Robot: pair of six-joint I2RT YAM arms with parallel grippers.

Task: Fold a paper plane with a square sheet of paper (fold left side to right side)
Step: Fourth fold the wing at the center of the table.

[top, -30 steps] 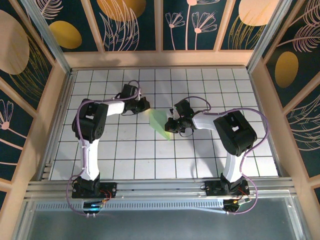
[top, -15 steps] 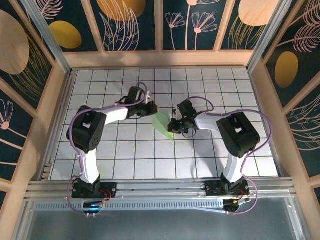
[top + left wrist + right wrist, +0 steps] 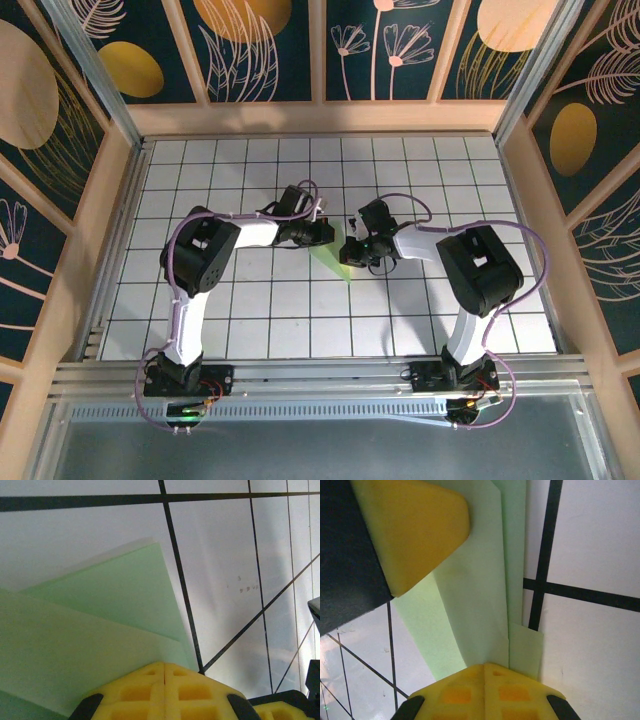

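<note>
Overhead, one slim pale-green paper plane (image 3: 331,264) lies flat mid-table on the grid table (image 3: 250,300) between two grippers: the left gripper (image 3: 318,233) at its far end and the right gripper (image 3: 352,250) at its right edge.

In the left wrist view, two yellow pads (image 3: 135,692) meet at the seam, with layered paper just ahead.

In the right wrist view, that arm's own two pads (image 3: 455,694) are likewise closed at the paper's edge, and one left finger (image 3: 415,525) rests on the paper. Whether either pair pinches the paper, I cannot tell.

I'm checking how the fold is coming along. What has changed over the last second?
The left gripper swung to the right, from beside the green paper to over it, and now covers only the sheet's upper left part. The right gripper stayed at the paper's right edge, and the paper slid slightly to the right.
</note>
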